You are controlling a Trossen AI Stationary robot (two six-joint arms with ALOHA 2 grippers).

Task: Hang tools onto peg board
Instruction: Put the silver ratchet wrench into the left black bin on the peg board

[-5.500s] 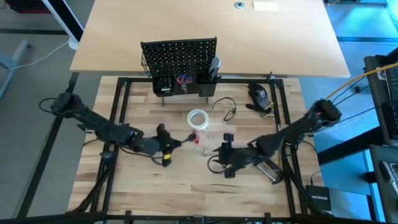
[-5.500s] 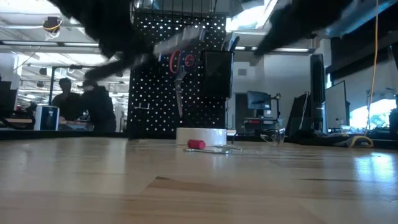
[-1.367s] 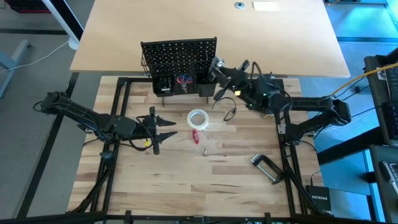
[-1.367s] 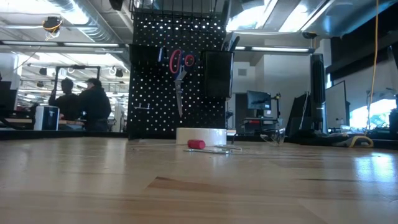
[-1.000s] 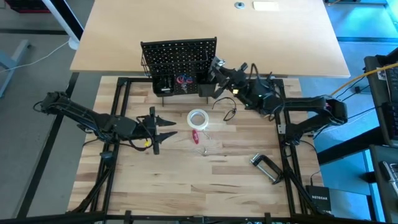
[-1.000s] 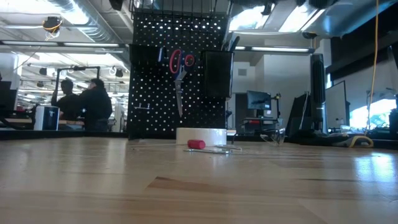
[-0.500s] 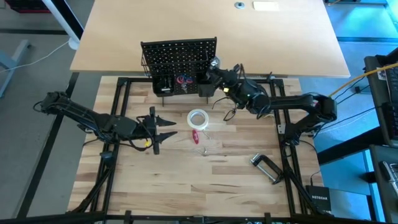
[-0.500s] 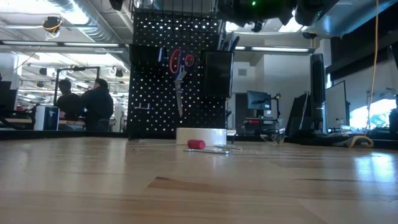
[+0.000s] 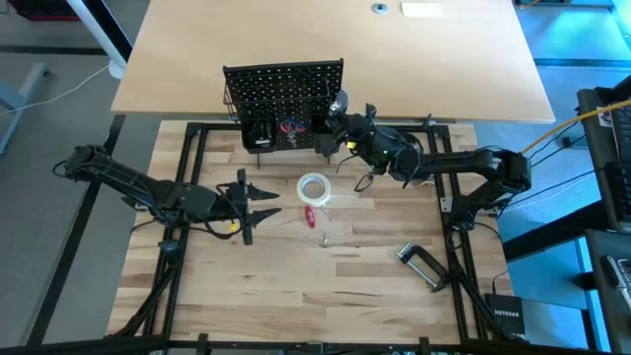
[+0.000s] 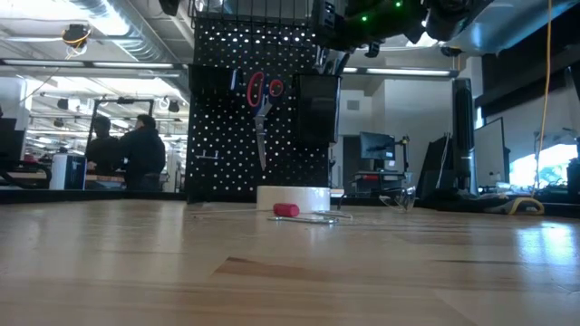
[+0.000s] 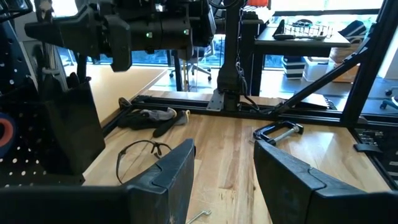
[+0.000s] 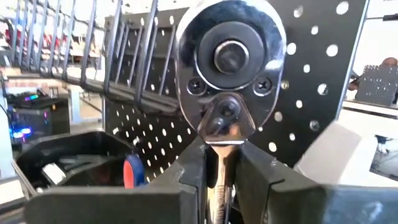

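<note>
Farthest out from the peg board, on my side of the worktop, the silver C-clamp lies flat, well off to the right.

Closer to the peg board, my left end effector hangs over the worktop with its fingers spread apart and nothing between them. A small red-handled bit lies just to its right. The white tape roll sits flat just beyond that, between the red-handled bit and the peg board. A pair of safety glasses lies to the right of the tape roll, near the foot of the peg board.

My right end effector is up at the peg board's right end, above the black square cup. It is clenched on the handle of a chrome ratchet. The ratchet's round head sticks out past the fingertips, close in front of the perforated panel and beside the wire basket. I cannot tell whether the head touches the panel.

The red-handled scissors hang on the face of the peg board, left of the cup.

Beyond the peg board, two people stand in the room.
</note>
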